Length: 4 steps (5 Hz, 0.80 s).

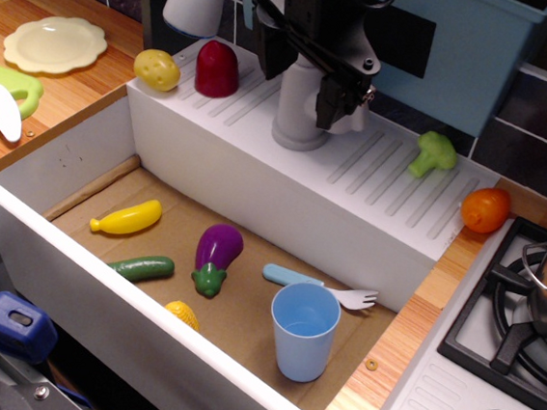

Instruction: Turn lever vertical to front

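The grey toy faucet column [299, 120] stands on the white ribbed ledge [384, 167] behind the sink. My black gripper [305, 77] hangs down over its top. One finger [269, 54] is left of the column and the other finger [340, 100] is on its right side, so the jaws stand apart. A small light-grey piece of the lever [360, 117] shows just right of the right finger, at the column's side. Most of the lever is hidden behind that finger, and I cannot tell whether the finger touches it.
On the ledge are a yellow potato [158, 69], a red piece [217, 69] and broccoli [434, 153]; an orange [486, 209] is on the wooden counter beside it. In the sink [84, 163] lie a banana [127, 217], cucumber [141, 268], eggplant [215, 256], blue cup [303, 330] and fork [324, 285]. A stove [501, 353] is at right.
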Tool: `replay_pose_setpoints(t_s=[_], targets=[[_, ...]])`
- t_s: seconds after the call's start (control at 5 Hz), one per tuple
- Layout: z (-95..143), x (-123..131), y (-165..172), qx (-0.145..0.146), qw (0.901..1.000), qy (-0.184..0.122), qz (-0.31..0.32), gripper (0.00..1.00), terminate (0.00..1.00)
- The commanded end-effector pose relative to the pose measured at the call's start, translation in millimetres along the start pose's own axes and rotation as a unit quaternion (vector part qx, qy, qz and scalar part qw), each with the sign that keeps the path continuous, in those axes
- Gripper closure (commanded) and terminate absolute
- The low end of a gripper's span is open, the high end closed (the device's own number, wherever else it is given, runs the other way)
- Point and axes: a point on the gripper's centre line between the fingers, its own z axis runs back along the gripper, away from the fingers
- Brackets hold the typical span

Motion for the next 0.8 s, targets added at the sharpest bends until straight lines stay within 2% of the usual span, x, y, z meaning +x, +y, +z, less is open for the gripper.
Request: replay_pose_setpoints(t_s=[0.0, 0.4, 0.6], targets=[[0.0, 0.0, 0.0, 0.000, 1.0000, 0.000, 0.000, 0.00, 0.00], [-15.2, 11.6, 5.2, 0.036, 0.9980, -0.052, -0.003, 0.00, 0.00], [-21.5, 22.8, 9.4, 0.041, 0.9962, -0.076, -0.010, 0.00, 0.00]])
